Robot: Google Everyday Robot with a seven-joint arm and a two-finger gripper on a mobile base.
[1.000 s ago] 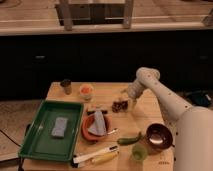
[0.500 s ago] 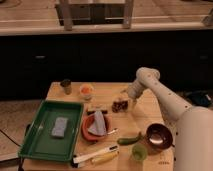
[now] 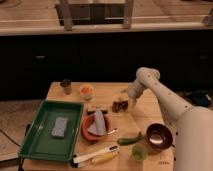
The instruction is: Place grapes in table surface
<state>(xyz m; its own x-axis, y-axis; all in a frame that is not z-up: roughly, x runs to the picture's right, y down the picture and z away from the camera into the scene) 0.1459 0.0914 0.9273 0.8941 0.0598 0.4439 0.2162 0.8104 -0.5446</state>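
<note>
Reaching down to the table surface, my gripper is just to the right of the grapes, near the table's middle; whether it grips them, I cannot tell.

Shows matt, plank-grained wood across the light tan rectangular table. Reads as bumpy and dull on the dark reddish-purple cluster of grapes, right at the pale pincer over the table's middle. Looks smooth, perhaps plastic, on the white arm. Looks smooth too on the green plastic tray; gleams inside the dark maroon bowl.
</note>
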